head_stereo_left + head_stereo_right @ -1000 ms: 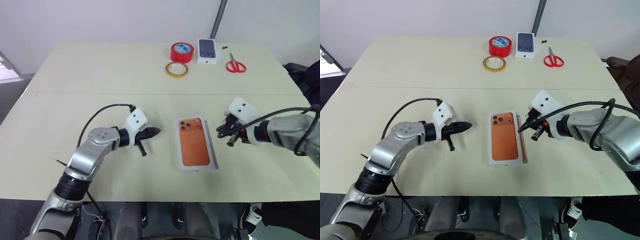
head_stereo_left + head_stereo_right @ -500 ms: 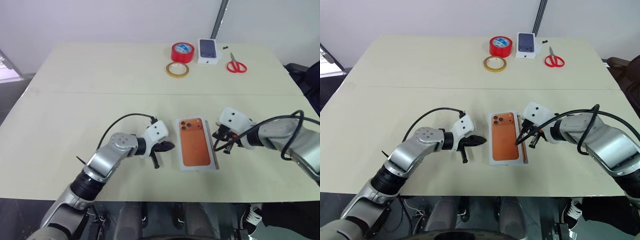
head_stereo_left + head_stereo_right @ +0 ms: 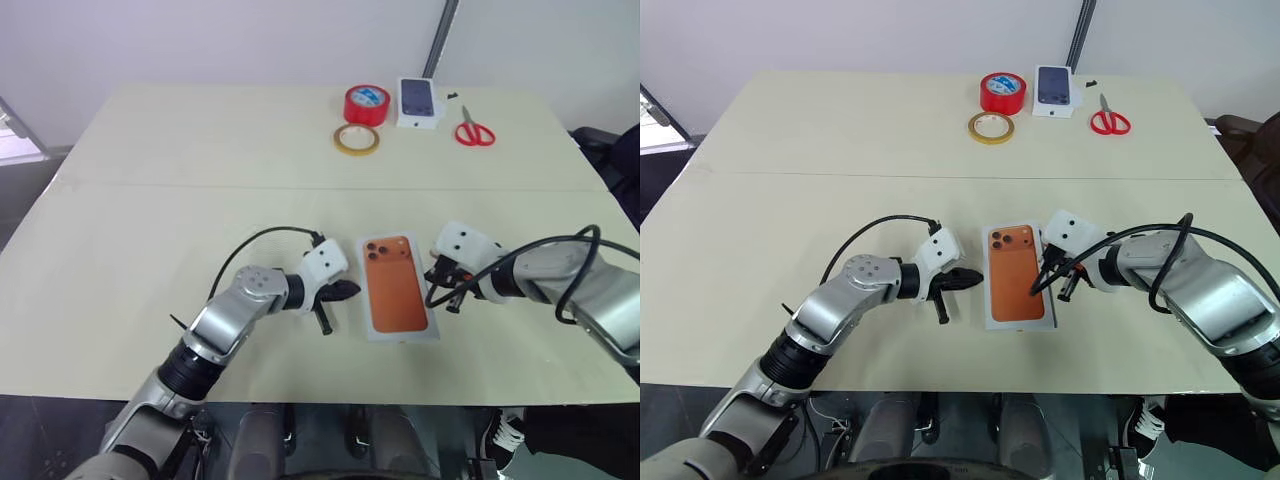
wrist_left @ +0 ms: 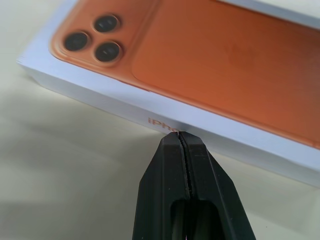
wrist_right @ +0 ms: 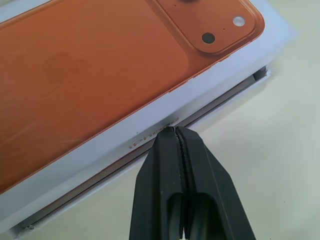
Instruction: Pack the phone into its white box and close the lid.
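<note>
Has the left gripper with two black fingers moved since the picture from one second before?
Yes. The left gripper has moved toward the white box lid with the orange phone picture, which has shifted a little to the right. Its shut fingertips are now at the lid's side.

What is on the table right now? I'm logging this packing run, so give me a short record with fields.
lid: white, orange phone shape on its top, lying over the white box
white box: its edge sticks out under the lid on the robot's right side
left gripper: shut, tip at the lid's left side wall
right gripper: shut, tip at the lid's right side wall
far side of table: red tape roll, yellow tape ring, small box with dark phone picture, red scissors
</note>
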Motion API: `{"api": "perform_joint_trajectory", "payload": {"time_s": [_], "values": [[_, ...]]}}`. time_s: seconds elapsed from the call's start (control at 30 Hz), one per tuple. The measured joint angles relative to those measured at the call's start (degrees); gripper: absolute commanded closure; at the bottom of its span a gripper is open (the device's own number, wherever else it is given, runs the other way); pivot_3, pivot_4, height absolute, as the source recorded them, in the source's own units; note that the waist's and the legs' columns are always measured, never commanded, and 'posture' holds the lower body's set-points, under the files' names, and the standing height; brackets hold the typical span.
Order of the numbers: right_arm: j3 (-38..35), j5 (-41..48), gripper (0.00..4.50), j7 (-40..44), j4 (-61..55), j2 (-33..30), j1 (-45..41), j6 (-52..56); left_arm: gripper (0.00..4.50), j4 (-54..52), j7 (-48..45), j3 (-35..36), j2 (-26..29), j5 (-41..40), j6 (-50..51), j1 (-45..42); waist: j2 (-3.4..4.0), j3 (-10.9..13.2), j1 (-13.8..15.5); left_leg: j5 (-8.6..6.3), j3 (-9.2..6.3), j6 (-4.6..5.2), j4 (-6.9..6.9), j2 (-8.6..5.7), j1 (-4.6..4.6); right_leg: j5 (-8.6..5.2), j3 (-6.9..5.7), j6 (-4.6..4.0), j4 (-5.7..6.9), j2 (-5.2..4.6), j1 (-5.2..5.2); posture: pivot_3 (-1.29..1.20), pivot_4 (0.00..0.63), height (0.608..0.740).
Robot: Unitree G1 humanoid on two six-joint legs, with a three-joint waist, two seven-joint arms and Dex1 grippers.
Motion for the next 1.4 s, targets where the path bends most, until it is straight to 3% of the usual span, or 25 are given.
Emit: {"api": "perform_joint_trajectory", "payload": {"time_s": [1.4], "values": [[-2.87,-4.09,4.47,2.34,-0.57,1.4,3.68,1.67,4.5,1.06,0.28,0.87,-3.45,-1.08,0.63,-0.61,-0.01,0.0,0.05,0.0,-0.02,0.0,0.06,-0.04,0.01,0.05,0.0,0.1,0.06,0.0,0.03,0.0,0.15,0.736]]}}
